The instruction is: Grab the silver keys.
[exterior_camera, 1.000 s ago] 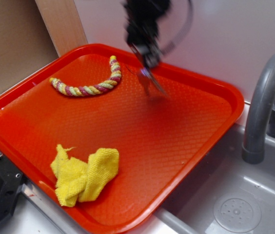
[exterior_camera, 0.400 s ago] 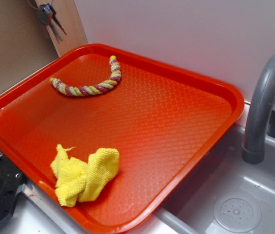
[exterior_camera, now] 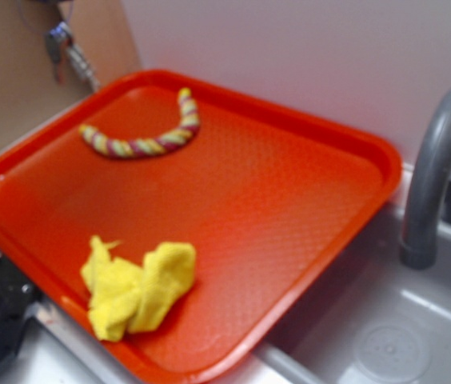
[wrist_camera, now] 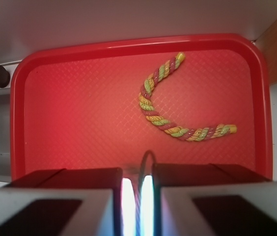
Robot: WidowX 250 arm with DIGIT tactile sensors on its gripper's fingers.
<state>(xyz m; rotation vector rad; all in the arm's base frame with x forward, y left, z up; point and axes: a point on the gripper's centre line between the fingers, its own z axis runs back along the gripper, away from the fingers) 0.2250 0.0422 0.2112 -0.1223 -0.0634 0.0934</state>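
1. We judge the grab as done: the silver keys (exterior_camera: 64, 50) hang in the air at the top left of the exterior view, off the red tray (exterior_camera: 305, 240) and in front of the brown board behind it.
2. Gripper (wrist_camera: 137, 196) state: in the wrist view the two fingers (wrist_camera: 60, 196) sit nearly together with only a thin bright slit between them, and a dark wire loop (wrist_camera: 147, 158) sticks up out of that slit. We read this as clamped on the key ring.
3. Left to do, as far as we can judge: nothing beyond holding on; no drop spot is given in the task.
4. Exterior only: the dangling key blades themselves, blurred; the yellow cloth (exterior_camera: 133, 292) at the tray's near edge; the grey faucet (exterior_camera: 433, 184) and sink at right. The gripper body is almost out of this frame.
5. Wrist only: the closed fingers and the pinched loop. The key blades are hidden below them.
6. Both views: the multicoloured rope (wrist_camera: 170, 105) lying curved on the tray, untouched, well apart from the keys.
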